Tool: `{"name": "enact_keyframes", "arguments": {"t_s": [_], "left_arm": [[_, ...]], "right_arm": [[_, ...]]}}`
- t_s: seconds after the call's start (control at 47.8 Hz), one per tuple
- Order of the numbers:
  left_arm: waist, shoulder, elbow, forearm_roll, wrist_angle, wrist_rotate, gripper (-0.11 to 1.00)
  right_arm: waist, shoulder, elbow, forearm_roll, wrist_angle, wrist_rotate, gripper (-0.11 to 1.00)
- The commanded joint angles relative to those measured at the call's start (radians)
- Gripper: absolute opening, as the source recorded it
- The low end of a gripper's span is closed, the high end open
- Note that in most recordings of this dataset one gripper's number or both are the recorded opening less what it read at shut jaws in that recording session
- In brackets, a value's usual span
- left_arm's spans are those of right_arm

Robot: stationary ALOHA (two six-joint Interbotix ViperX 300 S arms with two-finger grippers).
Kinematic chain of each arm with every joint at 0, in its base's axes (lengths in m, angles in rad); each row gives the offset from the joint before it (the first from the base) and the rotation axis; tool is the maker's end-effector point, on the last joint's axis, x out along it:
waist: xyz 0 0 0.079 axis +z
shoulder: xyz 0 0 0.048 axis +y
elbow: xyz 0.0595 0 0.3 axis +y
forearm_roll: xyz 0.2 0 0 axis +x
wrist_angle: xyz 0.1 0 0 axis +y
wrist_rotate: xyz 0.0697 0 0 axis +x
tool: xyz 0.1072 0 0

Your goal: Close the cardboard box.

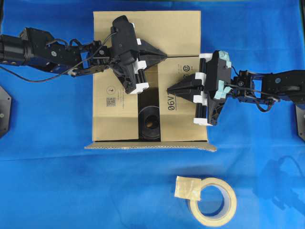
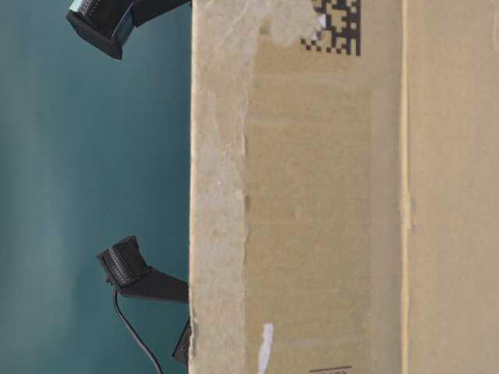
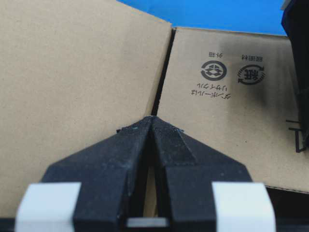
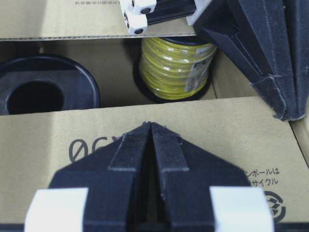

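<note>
Cardboard box (image 1: 124, 114) sits upper centre on the blue counter, a gap still open mid-frame. Left tool (image 1: 164, 57) and right tool (image 1: 170, 89) both pinched shut, empty, tips on flaps. Best: press both flaps down evenly, avoid the spools (image 4: 176, 67) inside.

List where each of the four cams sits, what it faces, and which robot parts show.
Overhead: above, facing down on the cardboard box, tape roll, left gripper, right gripper.
Table-level: low, facing the box wall; black arm parts.
Left wrist: over shut fingers, facing flaps.
Right wrist: over shut fingers, facing the yellow spool.
Shared: the box.
</note>
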State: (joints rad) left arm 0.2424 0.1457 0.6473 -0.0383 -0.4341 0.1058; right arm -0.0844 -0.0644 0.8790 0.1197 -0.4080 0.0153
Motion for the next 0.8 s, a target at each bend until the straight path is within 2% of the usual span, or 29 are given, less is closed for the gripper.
{"name": "enact_keyframes", "arguments": {"t_s": [0.0,0.251,0.482,0.628,0.775], "left_arm": [[-0.003,-0.011,-0.009,0.000,-0.005,-0.002,0.00],[0.002,-0.012,-0.011,0.000,-0.005,-0.002,0.00],[0.003,-0.012,-0.009,0.000,-0.005,-0.002,0.00],[0.008,-0.012,-0.006,0.000,-0.003,-0.003,0.00],[0.009,-0.014,-0.005,0.000,-0.003,-0.003,0.00]], "right_arm": [[0.003,-0.009,-0.017,0.002,-0.011,0.002,0.00],[0.011,-0.041,-0.021,0.002,0.003,0.003,0.00],[0.043,-0.175,-0.021,0.002,0.074,0.003,0.00],[0.101,-0.287,-0.021,0.002,0.127,0.003,0.00],[0.210,-0.403,-0.003,0.002,0.152,0.003,0.00]]}}
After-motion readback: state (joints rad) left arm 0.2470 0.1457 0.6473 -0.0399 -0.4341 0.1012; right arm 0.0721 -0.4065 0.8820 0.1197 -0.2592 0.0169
